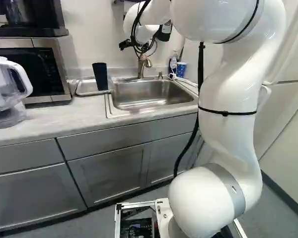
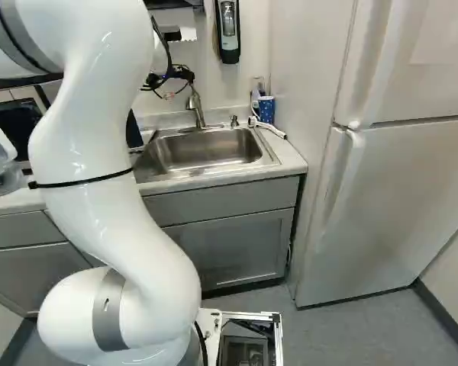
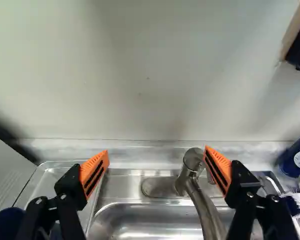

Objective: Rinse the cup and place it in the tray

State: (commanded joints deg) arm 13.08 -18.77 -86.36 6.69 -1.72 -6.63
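My gripper [image 1: 142, 48] is up over the back of the sink in the left base view. Orange-padded fingers stand wide apart at the gripper [image 3: 157, 152] in the wrist view, nothing held between them; the metal faucet [image 3: 205, 207] shows beyond their gap. A tall dark cup [image 1: 100, 76] stands upright on the metal tray [image 1: 82, 89], left of the sink [image 1: 146, 94]. In the wrist view part of the dark cup [image 3: 7, 224] shows outside one finger, near the tray [image 3: 49, 176]. Right of the sink stands a blue patterned cup [image 2: 266, 109].
A microwave [image 1: 52, 72] and a clear pitcher [image 1: 7, 89] are on the counter [image 1: 44, 121] at the left. The white fridge [image 2: 389, 191] stands right of the sink. A soap dispenser [image 2: 228, 30] hangs on the wall; a brush [image 3: 295, 202] lies beside the faucet area.
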